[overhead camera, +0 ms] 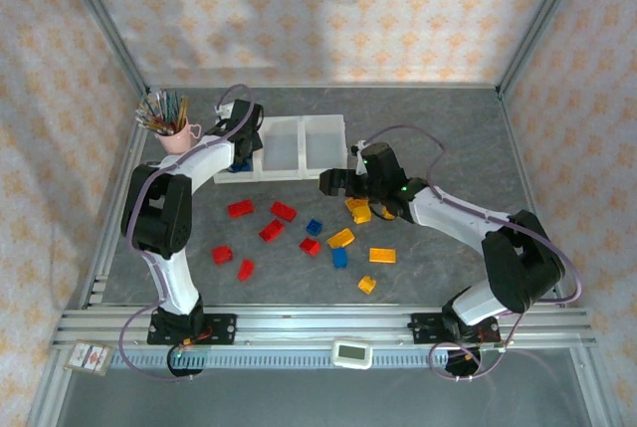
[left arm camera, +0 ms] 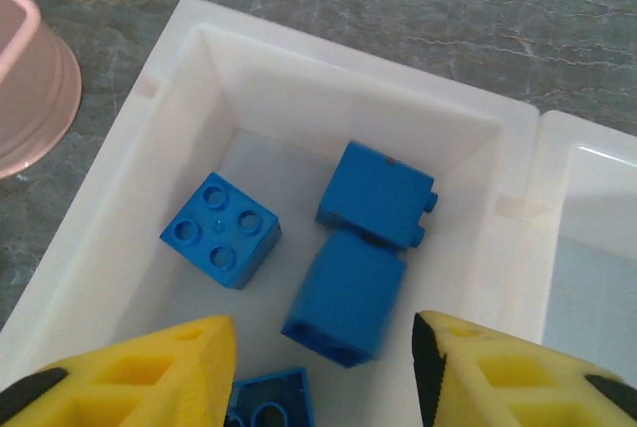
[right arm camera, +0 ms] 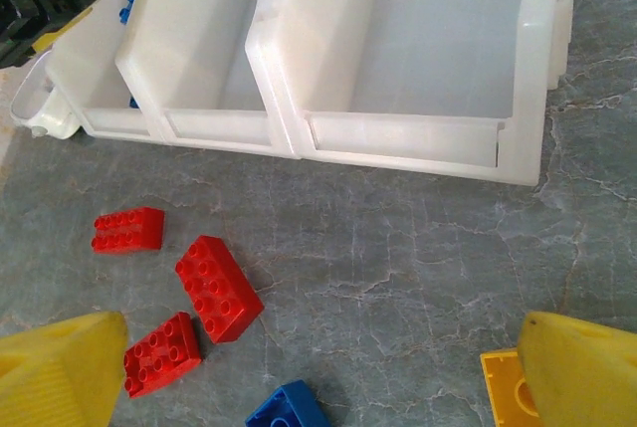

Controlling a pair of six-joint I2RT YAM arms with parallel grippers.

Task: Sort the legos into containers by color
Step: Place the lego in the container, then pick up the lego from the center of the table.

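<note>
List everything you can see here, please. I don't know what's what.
tray: one, white, three joined bins, far side of the table
binned blue legos: four, blue, left bin
red legos: six, red, loose on the table
loose blue legos: two, blue, among the others
yellow legos: about five, yellow-orange, loose toward the right
cup: one, pink, left of the tray
pencils: a bunch, mixed colours, in the cup
table: one, grey marbled
white gadget: one, on the near rail
left gripper: one, yellow fingers, open over the left bin
right gripper: one, yellow fingers, open over the loose legos
</note>
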